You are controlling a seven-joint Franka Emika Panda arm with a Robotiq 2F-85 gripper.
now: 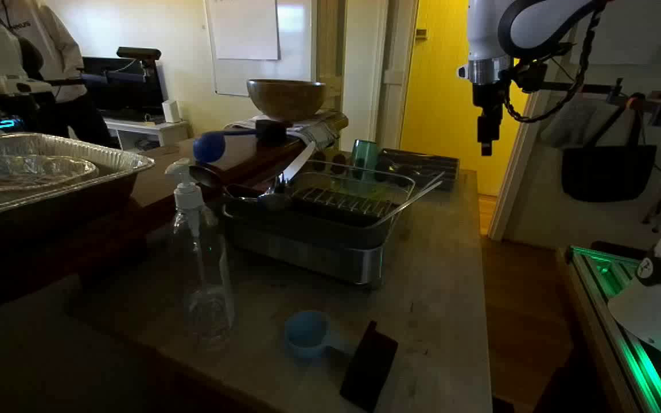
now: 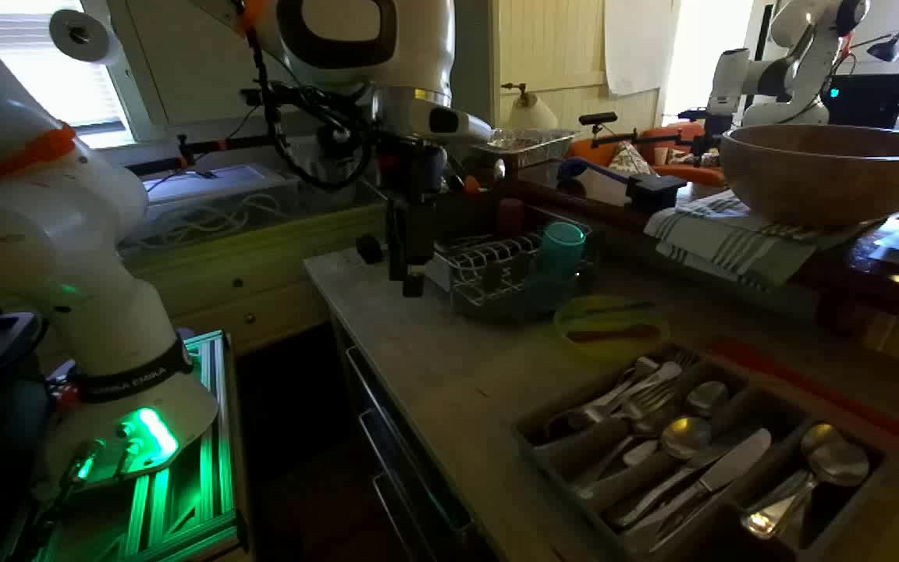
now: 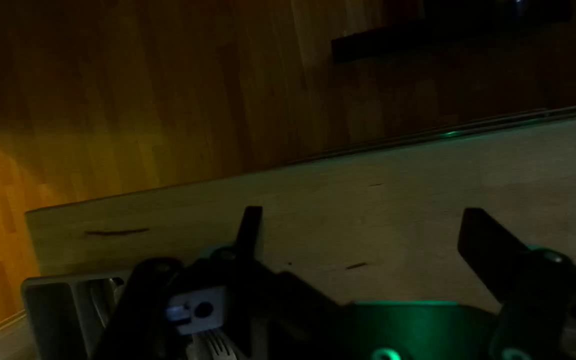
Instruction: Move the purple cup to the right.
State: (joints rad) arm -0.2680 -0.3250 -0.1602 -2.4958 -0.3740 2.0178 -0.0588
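In an exterior view, the purple cup (image 2: 510, 216) is looking small, plain and dark reddish. It is standing at the far side of the dish rack (image 2: 488, 264), near the green cup (image 2: 563, 248). Its long axis is running upright; which way its mouth is facing, I cannot tell. The gripper (image 3: 361, 220) is hanging above the counter (image 3: 393, 195), fingers spread wide.

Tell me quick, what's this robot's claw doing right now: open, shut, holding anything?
Gripper: open wide, holding nothing.
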